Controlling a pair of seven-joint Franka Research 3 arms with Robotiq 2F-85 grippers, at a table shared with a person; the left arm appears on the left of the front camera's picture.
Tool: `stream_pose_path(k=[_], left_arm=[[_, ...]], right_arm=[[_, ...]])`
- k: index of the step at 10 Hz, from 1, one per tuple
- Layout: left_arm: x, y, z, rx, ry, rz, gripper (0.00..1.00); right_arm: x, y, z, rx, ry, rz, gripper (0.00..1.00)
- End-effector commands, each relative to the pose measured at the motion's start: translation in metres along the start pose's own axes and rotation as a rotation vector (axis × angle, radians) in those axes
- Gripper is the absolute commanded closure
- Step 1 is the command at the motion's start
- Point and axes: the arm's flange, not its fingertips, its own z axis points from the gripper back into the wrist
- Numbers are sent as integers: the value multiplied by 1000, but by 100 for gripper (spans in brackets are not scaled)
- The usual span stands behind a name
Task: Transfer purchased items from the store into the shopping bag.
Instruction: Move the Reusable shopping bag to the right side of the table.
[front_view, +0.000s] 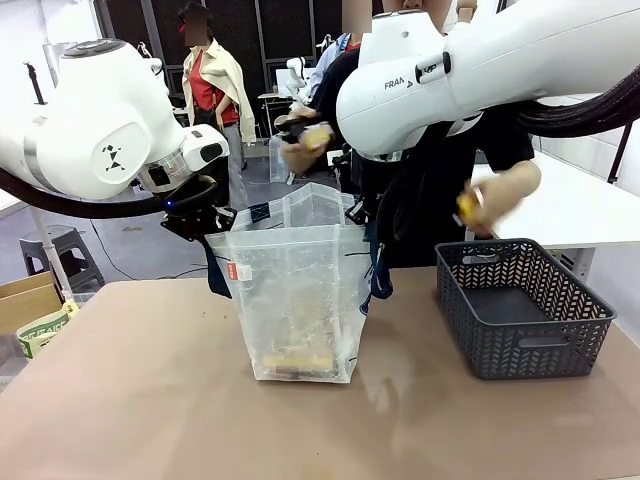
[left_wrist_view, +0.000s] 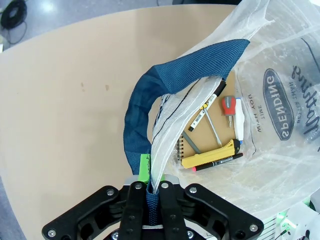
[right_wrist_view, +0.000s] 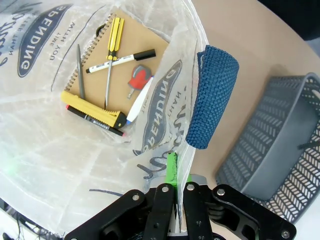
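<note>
Your front camera looks low across the table (front_view: 120, 400) at the far side, while both wrist cameras peer down from close above opposite rims into the shopping bag (left_wrist_view: 280, 165), sharing the notebook (right_wrist_view: 140, 37) inside.

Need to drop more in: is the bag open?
Open: left gripper and right gripper pinch opposite sides of the bag, holding its mouth spread.

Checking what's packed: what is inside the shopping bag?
In the shopping bag: a spiral notebook, with a yellow utility knife, markers and two screwdrivers on it. Anything beneath the notebook is hidden.
</note>
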Motion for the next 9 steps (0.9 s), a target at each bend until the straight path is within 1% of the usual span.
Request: stream_pose_path(k=[1, 9], left_arm=[[0, 3, 2, 15, -9, -5, 100], [0, 3, 2, 15, -9, -5, 100]], right_arm=[[-1, -1, 0, -1, 1, -2, 100], [-1, -1, 0, -1, 1, -2, 100]])
